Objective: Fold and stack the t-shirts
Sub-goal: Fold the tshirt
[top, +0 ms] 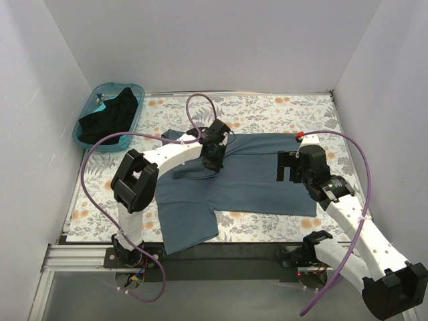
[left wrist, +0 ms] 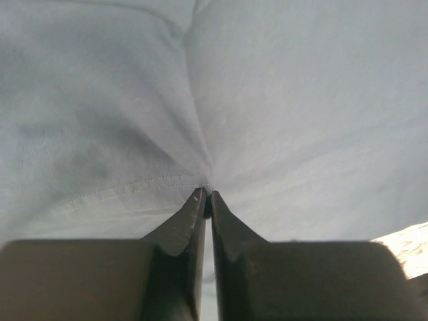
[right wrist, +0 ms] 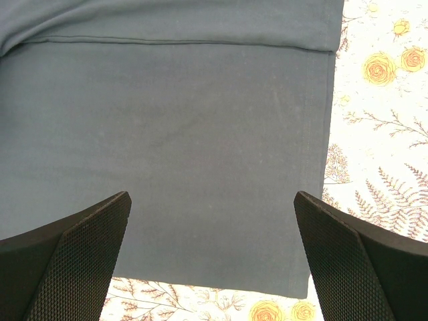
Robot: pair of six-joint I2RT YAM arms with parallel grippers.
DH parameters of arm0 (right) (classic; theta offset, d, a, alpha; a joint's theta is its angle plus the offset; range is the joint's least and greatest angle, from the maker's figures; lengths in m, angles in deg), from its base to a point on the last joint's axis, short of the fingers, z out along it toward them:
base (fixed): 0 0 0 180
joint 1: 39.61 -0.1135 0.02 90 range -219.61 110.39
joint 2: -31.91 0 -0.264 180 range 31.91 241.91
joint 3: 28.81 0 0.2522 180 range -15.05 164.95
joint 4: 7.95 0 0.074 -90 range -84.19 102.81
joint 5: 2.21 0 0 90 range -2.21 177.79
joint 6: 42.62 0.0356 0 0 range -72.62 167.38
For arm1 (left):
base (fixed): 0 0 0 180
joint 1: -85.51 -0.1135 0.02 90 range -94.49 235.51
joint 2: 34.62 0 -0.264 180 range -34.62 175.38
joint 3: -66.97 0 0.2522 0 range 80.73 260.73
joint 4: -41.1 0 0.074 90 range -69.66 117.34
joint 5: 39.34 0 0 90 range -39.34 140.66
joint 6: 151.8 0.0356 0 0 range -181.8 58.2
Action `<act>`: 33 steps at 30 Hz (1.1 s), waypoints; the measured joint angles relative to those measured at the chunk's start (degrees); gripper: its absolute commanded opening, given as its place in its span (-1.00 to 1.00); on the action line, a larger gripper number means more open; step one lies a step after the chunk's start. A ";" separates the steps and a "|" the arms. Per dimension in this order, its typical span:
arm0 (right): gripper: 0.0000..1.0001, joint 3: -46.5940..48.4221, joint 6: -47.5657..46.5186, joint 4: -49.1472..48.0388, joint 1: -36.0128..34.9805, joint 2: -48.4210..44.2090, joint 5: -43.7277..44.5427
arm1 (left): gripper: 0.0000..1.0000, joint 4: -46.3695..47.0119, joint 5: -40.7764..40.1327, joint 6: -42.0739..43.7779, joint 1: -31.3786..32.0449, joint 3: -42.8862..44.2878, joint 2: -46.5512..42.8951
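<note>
A slate blue-grey t-shirt (top: 247,177) lies spread across the flowered cloth, one sleeve hanging toward the near edge. My left gripper (top: 212,157) is shut on a fold of this shirt near its collar end; in the left wrist view its fingertips (left wrist: 200,198) pinch the cloth (left wrist: 267,100) by a stitched seam. My right gripper (top: 289,166) is open over the shirt's right hem end; the right wrist view shows the shirt (right wrist: 187,147) flat between its fingers (right wrist: 80,234). A black t-shirt (top: 110,115) lies bunched in the basket.
A teal plastic basket (top: 85,137) stands at the back left. The flowered tablecloth (top: 267,107) covers the table, also seen in the right wrist view (right wrist: 381,134). White walls close in on three sides. Purple cables loop above both arms.
</note>
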 measured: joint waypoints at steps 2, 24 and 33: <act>0.95 -0.13 -0.02 0.04 0.00 0.00 0.00 | -0.44 -0.66 0.04 -1.31 0.02 1.95 1.29; 0.91 -0.24 0.07 -0.17 0.00 0.17 -6.38 | 0.63 24.02 2.67 -12.63 -21.70 -38.91 -35.32; 0.90 -1.36 0.02 -0.63 0.02 0.09 -8.37 | 0.64 34.88 9.60 -11.13 -26.29 -44.63 -30.93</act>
